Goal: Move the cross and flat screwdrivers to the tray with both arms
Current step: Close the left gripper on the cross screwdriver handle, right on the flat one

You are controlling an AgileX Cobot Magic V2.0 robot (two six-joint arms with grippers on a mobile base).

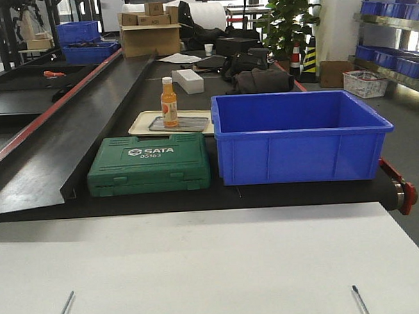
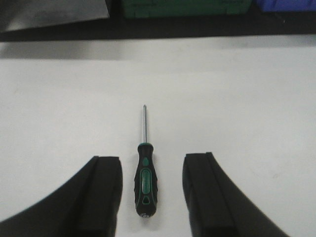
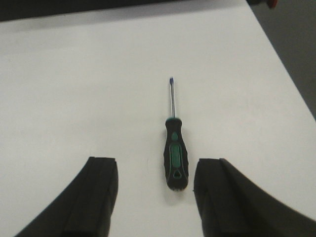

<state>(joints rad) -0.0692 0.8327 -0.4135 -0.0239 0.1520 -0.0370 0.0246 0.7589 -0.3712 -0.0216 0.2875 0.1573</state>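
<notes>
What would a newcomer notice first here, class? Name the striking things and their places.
The big blue bin dominates the black belt, with the green SATA case beside it and an orange bottle standing on the beige tray behind. On the white table, the left screwdriver lies ahead of the open left gripper, the right screwdriver ahead of the open right gripper.

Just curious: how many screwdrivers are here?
2. One screwdriver lies on the table ahead of the left gripper; a second screwdriver ahead of the right gripper. Others may hide in the green case.
</notes>
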